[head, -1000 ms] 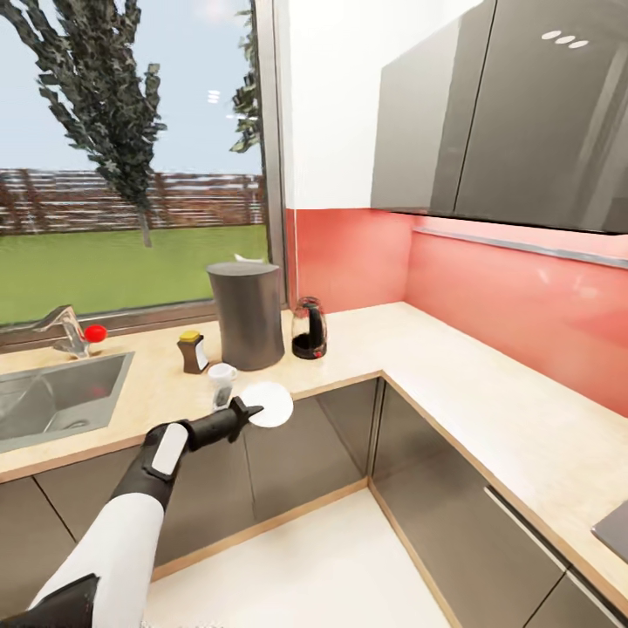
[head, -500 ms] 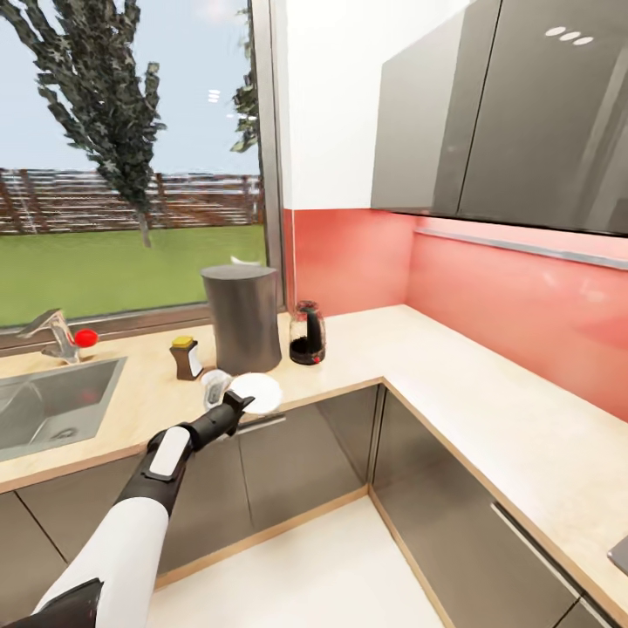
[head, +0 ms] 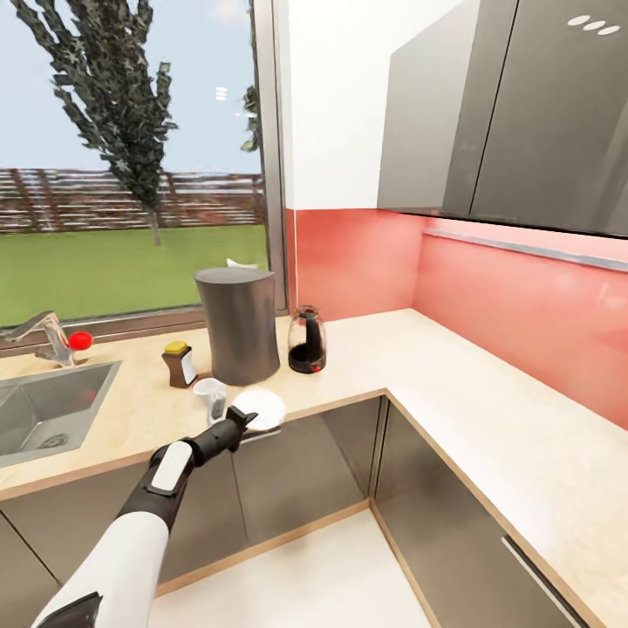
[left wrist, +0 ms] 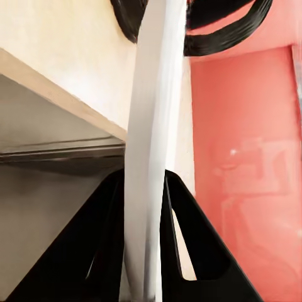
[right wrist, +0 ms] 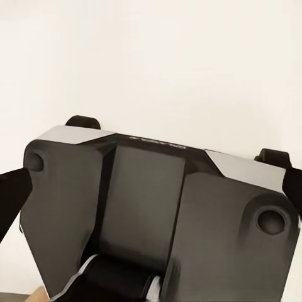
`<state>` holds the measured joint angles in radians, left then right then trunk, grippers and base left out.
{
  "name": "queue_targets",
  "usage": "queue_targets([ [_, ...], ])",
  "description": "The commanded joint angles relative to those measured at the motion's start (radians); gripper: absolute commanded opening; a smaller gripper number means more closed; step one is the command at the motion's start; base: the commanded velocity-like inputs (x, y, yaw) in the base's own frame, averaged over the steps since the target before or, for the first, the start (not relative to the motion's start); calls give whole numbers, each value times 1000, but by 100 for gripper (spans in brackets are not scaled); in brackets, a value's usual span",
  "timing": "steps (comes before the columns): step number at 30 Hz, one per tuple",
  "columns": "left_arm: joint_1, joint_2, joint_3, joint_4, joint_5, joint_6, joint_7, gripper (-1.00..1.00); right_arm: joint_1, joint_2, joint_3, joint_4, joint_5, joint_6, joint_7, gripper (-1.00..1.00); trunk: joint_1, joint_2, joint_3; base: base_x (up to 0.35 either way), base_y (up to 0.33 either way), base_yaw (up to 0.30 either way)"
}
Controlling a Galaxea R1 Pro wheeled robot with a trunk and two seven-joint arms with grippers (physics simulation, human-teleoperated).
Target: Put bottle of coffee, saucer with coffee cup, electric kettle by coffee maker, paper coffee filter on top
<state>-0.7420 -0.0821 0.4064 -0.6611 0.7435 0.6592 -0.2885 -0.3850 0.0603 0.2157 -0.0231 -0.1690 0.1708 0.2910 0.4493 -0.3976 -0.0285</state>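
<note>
My black left gripper point(head: 245, 419) is showing dark against the plain white saucer point(head: 259, 409), and my arm is running white behind it. The coffee cup point(head: 210, 399) is looking white too. The coffee maker point(head: 236, 324) is standing dark grey, the electric kettle point(head: 307, 342) black with a red switch, the bottle of coffee point(head: 180, 365) brown with a yellow cap. The countertop point(head: 419, 366) is showing pale beige, the backsplash point(head: 515, 305) coral red, the cabinets point(head: 506, 113) glossy grey
</note>
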Motion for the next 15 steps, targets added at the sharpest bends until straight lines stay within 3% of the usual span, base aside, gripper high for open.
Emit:
queue_targets([
  [1,2,-4,7,2,1,9,2,-100,0,0,8,-1,-10,6,2,100,1,-2,-2,8,-5,0],
  [7,11,-23,7,5,2,9,6,-100,0,1,8,-1,-10,6,0,100,1,-2,-2,40,-1,0],
  [15,12,-24,8,6,5,10,7,-100,1,1,8,-1,-11,6,1,100,1,-2,-2,277,0,0],
])
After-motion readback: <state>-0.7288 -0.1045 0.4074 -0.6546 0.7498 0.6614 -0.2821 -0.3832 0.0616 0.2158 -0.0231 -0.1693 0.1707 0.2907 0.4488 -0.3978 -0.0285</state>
